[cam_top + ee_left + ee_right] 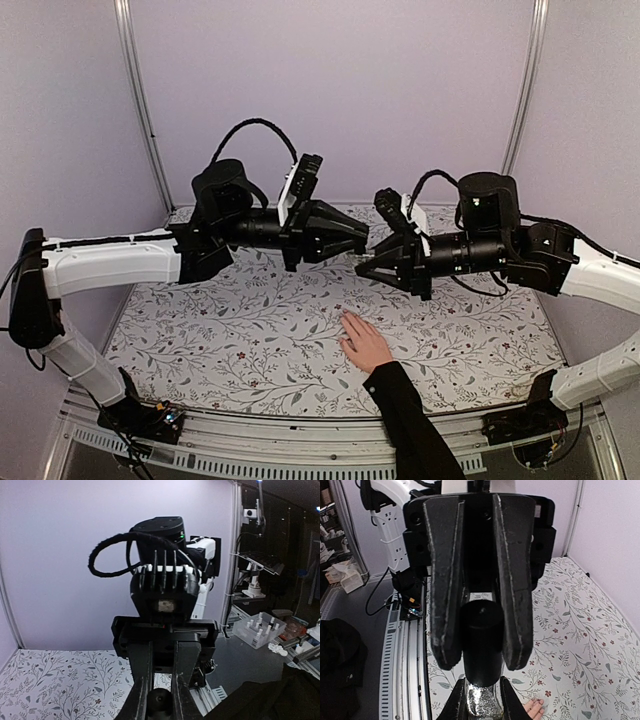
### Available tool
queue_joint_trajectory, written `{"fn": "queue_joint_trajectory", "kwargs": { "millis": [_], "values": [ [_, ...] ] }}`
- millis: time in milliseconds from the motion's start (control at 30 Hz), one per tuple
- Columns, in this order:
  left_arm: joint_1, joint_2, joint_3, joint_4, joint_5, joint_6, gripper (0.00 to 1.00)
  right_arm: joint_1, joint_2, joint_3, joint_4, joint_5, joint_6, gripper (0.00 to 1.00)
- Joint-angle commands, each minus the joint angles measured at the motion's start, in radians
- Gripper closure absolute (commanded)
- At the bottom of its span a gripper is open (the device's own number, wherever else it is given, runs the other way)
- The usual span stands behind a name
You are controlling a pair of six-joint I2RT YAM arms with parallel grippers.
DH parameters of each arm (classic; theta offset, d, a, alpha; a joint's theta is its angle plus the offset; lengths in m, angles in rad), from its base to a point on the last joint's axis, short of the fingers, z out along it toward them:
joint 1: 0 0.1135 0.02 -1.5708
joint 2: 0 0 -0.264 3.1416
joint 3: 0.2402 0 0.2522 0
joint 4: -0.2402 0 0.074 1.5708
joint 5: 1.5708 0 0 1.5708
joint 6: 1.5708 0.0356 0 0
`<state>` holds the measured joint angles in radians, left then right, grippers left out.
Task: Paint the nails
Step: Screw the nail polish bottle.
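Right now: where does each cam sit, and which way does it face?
Top external: above, behind the bases, looking down on the floral table; shows left arm, right arm, person's hand.
Left wrist: on the left arm, facing the right arm's wrist; own jaws at bottom.
Right wrist: on the right arm, facing the left arm; own jaws grip a glitter bottle, black cap above in the left jaws.
Shared: table in all three; hand in top and right wrist.
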<state>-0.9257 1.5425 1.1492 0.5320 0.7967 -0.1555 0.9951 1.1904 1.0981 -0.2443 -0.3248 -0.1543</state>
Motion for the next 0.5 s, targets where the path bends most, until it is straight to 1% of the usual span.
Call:
{"fn": "queue_joint_trajectory", "kwargs": {
  "millis": [0, 167, 233, 300, 333, 467],
  "values": [
    [-0.021, 0.033, 0.005, -0.161, 0.196, 0.046, 1.0, 0.016, -0.043, 0.022, 0.153, -0.305, -0.075, 1.0],
    [-0.024, 0.026, 0.016, -0.196, 0.257, 0.078, 1.0, 0.012, -0.056, 0.02, 0.154, -0.392, -0.104, 1.0],
    [-0.026, 0.026, 0.017, -0.199, 0.271, 0.082, 1.0, 0.01, -0.054, 0.02, 0.152, -0.389, -0.108, 1.0],
    [-0.025, 0.019, 0.015, -0.2, 0.247, 0.083, 1.0, 0.008, -0.048, 0.018, 0.15, -0.376, -0.108, 1.0],
    [-0.023, 0.01, 0.012, -0.202, 0.23, 0.086, 0.98, 0.008, -0.042, 0.016, 0.148, -0.369, -0.108, 1.0],
    [-0.015, -0.042, 0.001, -0.232, 0.143, 0.108, 0.8, 0.008, -0.029, -0.003, 0.146, -0.319, -0.108, 1.0]
  ]
}}
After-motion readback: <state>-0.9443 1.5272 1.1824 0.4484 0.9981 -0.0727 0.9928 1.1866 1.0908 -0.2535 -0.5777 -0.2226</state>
